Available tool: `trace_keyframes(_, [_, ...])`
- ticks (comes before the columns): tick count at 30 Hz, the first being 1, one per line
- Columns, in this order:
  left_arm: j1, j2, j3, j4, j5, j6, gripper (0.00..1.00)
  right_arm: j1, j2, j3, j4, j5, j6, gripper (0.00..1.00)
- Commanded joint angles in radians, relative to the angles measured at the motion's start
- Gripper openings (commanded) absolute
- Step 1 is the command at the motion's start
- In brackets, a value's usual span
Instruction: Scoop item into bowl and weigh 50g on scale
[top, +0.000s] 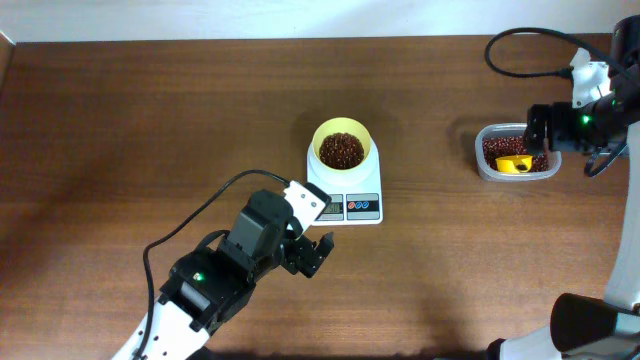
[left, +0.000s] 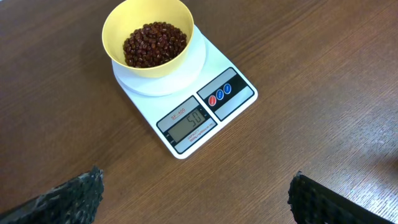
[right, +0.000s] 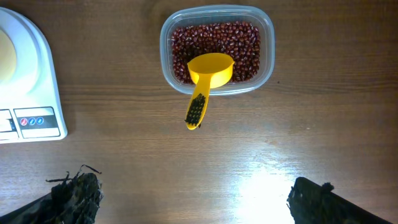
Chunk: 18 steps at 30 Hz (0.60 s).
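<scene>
overhead / left gripper (top: 308, 235): nearest the lens, hanging over the table (top: 120, 120) just in front of the scale (top: 345, 207); jaws wide apart, nothing in them.
overhead / bowl (top: 322, 135): sits on the scale's round platform with a mound of beans (top: 342, 150) inside.
overhead / right gripper (top: 538, 128): far right, beside the clear container (top: 487, 165); it carries nothing that shows from here.
overhead / scoop (top: 513, 164): lies in the container, free of both arms.

left wrist / left fingers (left: 74, 196): dark pads at the two lower corners, well apart, with only bare table between them.
left wrist / display (left: 189, 122): reads 50.
left wrist / bowl contents: beans cover the bottom and stay well below the rim; no spilled beans show around the scale.

right wrist / right fingers (right: 71, 196): spread to the frame's lower corners and empty, near the container but apart from it.
right wrist / scoop: its cup rests on the container's beans and looks empty; the handle leans out over the near rim.

progress / done: scooping and weighing look finished, since the reading matches the target.
progress / left: probably nothing beyond drawing the arms away.
</scene>
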Motion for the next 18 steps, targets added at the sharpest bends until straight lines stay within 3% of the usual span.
trace_keyframes(1, [-0.004,0.001,-0.006,0.002,0.007,0.016,0.99,-0.005,-0.012,0.019,0.001,-0.009,-0.008,0.99])
trace_keyframes(14, [-0.004,0.002,-0.006,-0.005,0.022,0.014,0.99,-0.005,-0.012,0.019,0.0,-0.009,-0.008,0.99])
trace_keyframes(18, [-0.004,0.087,-0.006,0.03,-0.021,-0.203,0.99,-0.005,-0.012,0.019,0.001,-0.009,-0.008,0.99])
